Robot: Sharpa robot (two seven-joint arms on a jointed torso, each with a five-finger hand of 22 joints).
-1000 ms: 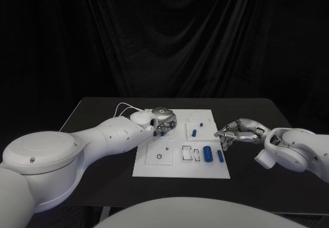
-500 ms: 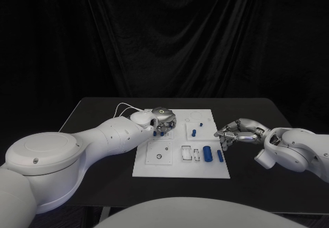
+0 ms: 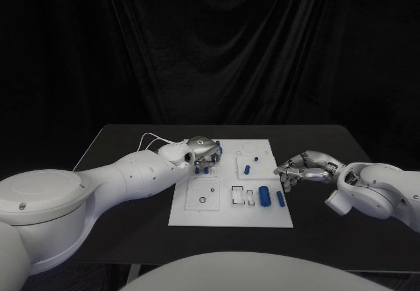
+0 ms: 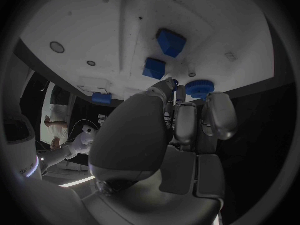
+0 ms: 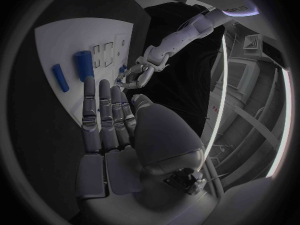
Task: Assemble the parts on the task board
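Left hand has its fingers beside a round blue part on the task board, likely for insertion | your right hand waits beside it, fingers apart, empty.

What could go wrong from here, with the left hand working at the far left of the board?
1. The left hand has its fingertips at a round blue part by the task board edge; a slip might push it off onto the table.
2. Two square blue parts lie close ahead and may get knocked.
3. The right hand hovers high, well clear of the slim blue peg, but might nudge it if lowered.
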